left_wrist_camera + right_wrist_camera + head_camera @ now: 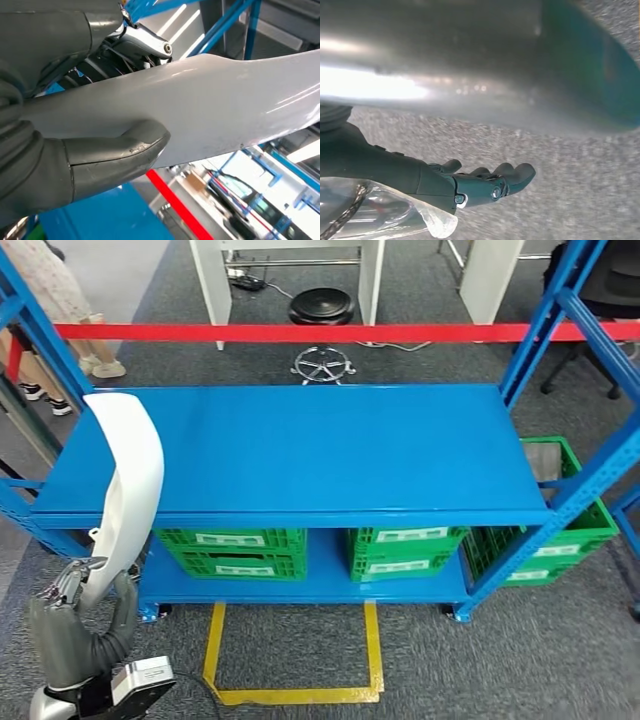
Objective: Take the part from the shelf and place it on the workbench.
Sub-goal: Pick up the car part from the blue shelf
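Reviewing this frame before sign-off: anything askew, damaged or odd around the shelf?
One thing: the rightmost green crate sits skewed, jutting past the blue shelf frame, unlike the squared crates to its left. The white part in the left hand looks intact.

you can't read any text here. the green crates on the lower level of the blue shelf each carry white label strips on their front walls, but the print on them is too small and blurred for you to make out. the white part held in the left hand shows you no marking, brand or number.
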Tool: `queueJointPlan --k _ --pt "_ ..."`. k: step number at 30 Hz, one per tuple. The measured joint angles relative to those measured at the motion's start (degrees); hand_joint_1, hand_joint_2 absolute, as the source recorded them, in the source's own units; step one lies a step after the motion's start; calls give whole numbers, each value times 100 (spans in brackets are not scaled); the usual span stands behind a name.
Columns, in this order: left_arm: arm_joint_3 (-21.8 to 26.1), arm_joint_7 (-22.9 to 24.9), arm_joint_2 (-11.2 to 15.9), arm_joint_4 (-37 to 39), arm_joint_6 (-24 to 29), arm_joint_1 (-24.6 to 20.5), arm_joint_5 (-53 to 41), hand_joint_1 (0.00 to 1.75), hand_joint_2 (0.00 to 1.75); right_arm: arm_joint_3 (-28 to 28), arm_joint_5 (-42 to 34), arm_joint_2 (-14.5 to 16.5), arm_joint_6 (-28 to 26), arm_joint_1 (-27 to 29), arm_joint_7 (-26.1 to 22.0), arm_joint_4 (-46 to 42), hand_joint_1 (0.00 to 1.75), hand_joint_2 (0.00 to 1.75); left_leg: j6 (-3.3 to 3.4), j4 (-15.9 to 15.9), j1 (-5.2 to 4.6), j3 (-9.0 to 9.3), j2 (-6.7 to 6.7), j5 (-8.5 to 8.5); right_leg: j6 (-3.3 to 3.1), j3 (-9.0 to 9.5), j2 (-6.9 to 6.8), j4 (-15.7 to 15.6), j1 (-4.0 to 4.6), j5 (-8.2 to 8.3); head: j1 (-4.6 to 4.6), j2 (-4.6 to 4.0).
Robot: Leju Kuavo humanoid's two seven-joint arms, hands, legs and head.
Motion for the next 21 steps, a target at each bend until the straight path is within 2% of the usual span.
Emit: queueJointPlan --k 1,2,3,4,5,6,7,8,9,10,11,12,13,14,15,16,17,18,19,20,21 --pt "10 -14 -19 9 0 1 34 175 175 -17 -17 0 -8 0 8 -4 0 0 -13 30 4 -89 58 46 22 108 -21 2 -4 148 1 0" --pt "19 -26 -38 18 0 0 61 175 175 -29 -33 0 -16 0 15 -8 0 0 -31 73 11 -177 114 83 43 318 -72 -198 -8 342 0 0" --pt "25 -33 -55 24 0 0 78 175 175 -37 -44 1 -24 -2 20 -13 0 0 -53 133 13 -253 163 110 66 594 -185 -551 -13 454 3 0" --pt "31 -37 -68 27 1 2 89 175 175 -43 -50 1 -29 -9 24 -19 0 0 -79 207 10 -322 210 126 72 896 -320 -963 1 471 9 0" --pt "34 -40 -78 29 2 4 96 175 175 -45 -54 2 -32 -20 25 -26 0 0 -107 276 1 -369 260 143 49 1101 -425 -1301 14 403 10 0" --pt "38 -44 -83 29 3 6 102 175 175 -45 -54 2 -32 -29 25 -32 0 0 -133 325 -10 -395 312 163 10 1209 -484 -1512 31 311 15 0" --pt "40 -48 -89 29 4 7 104 175 175 -45 -55 3 -34 -34 25 -36 0 0 -159 352 -11 -409 371 187 -46 1230 -464 -1595 50 273 14 0" --pt "40 -51 -93 31 4 5 105 175 175 -48 -57 4 -36 -27 27 -38 0 0 -186 361 -6 -415 425 215 -111 1169 -406 -1595 48 286 11 0" --pt "40 -54 -98 32 4 4 106 175 175 -55 -63 5 -40 -17 34 -38 0 0 -221 383 12 -428 397 182 -159 1120 -356 -1588 48 330 9 0" --pt "40 -55 -103 33 4 7 106 175 175 -65 -74 7 -50 -7 47 -38 0 0 -261 470 37 -455 289 37 -208 1058 -306 -1587 46 389 8 0" --pt "39 -52 -104 36 4 12 106 175 175 -75 -87 8 -60 -2 60 -38 0 0 -301 659 56 -500 138 -211 -251 981 -256 -1588 42 460 4 0" --pt "39 -45 -104 42 4 16 106 175 175 -83 -98 9 -68 -5 73 -38 0 0 -333 943 72 -554 -30 -532 -277 910 -199 -1585 45 531 0 0" --pt "38 -37 -103 51 4 21 105 175 175 -86 -105 10 -77 -9 82 -37 0 0 -347 1286 79 -601 -139 -836 -297 835 -135 -1582 52 607 -2 0" --pt "38 -29 -103 65 4 18 105 175 175 -87 -109 11 -81 -12 86 -37 0 0 -344 1598 77 -619 -185 -1023 -307 754 -67 -1577 64 683 -7 0" --pt "38 -22 -103 83 4 16 105 175 175 -88 -110 13 -87 -13 91 -36 0 0 -325 1794 72 -589 -204 -1066 -313 672 3 -1571 80 759 -8 0" --pt "37 -20 -103 102 4 12 105 175 175 -88 -112 13 -94 -12 94 -36 0 0 -288 1819 63 -486 -216 -980 -316 580 75 -1564 100 833 -8 0" --pt "35 -17 -103 120 4 8 105 175 175 -90 -113 13 -100 -10 96 -36 0 0 -228 1655 46 -307 -241 -815 -317 488 149 -1558 123 905 -7 0" --pt "32 -14 -103 133 4 3 105 175 175 -91 -114 14 -105 -10 98 -36 0 0 -141 1329 17 -59 -311 -645 -318 412 219 -1554 142 973 -6 0" --pt "27 -4 -103 141 4 -6 107 175 175 -92 -115 29 -110 -12 98 -33 0 0 -23 913 -18 216 -444 -568 -310 348 282 -1552 152 1039 3 0" --pt "21 15 -102 146 5 -13 111 175 175 -93 -119 43 -120 -16 98 -32 0 0 64 490 -45 470 -574 -561 -301 302 345 -1558 148 1109 2 0" --pt "14 43 -101 149 7 -20 118 175 175 -94 -125 57 -126 -18 99 -30 0 0 120 178 -76 644 -682 -590 -282 268 404 -1573 133 1180 0 0"
